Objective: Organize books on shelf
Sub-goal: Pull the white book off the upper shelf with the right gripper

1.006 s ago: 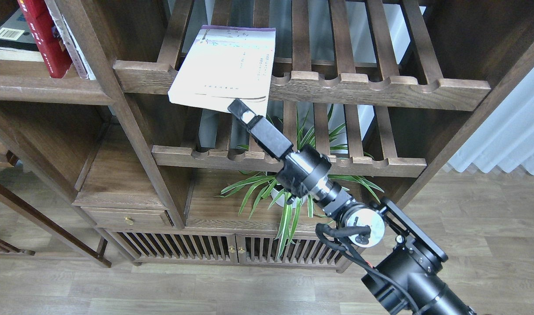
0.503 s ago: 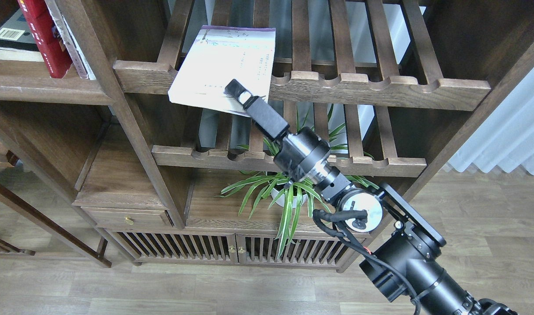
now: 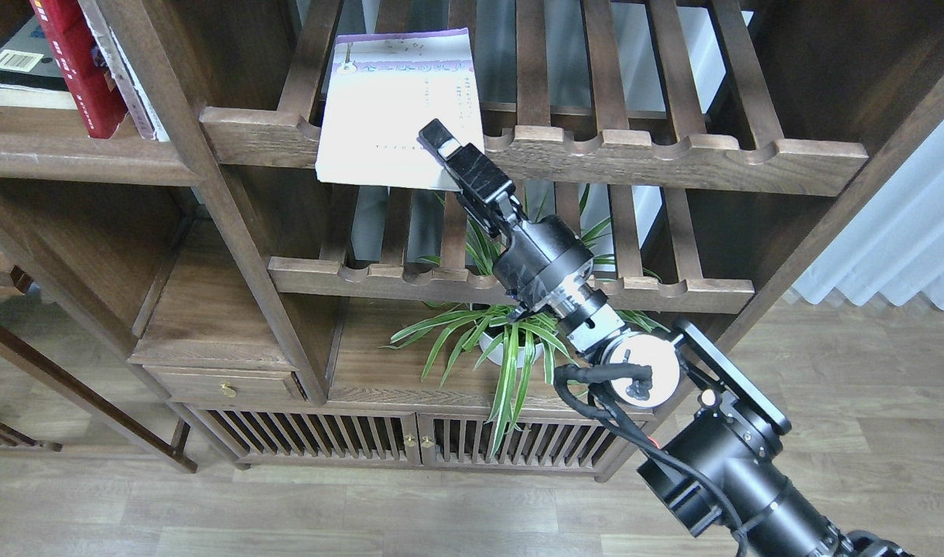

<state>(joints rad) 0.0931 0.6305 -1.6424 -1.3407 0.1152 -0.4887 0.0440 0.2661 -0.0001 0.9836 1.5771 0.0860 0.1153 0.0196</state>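
The thin cream-white book [image 3: 387, 100] with a purple top edge lies on the upper slatted rack, its near edge overhanging the scalloped rail. My right gripper [image 3: 439, 144] comes up from the lower right and is shut on the book's near right corner; one finger lies on the cover, the other is hidden beneath. The red paperback [image 3: 77, 70] stands tilted on the dark solid-board shelf [image 3: 77, 158] at the top left. The black-and-grey book [image 3: 11, 66] lies flat behind it. My left gripper is out of view.
A worn white-spined book [image 3: 124, 73] leans beside the red one. A second slatted rack [image 3: 511, 286] sits below the first. A potted spider plant [image 3: 511, 348] stands under my right arm. A wooden upright [image 3: 209, 193] separates the shelf from the racks.
My right gripper has moved up and to the right while holding the cream-white book. The book has turned squarer to the rack and slid farther onto it.
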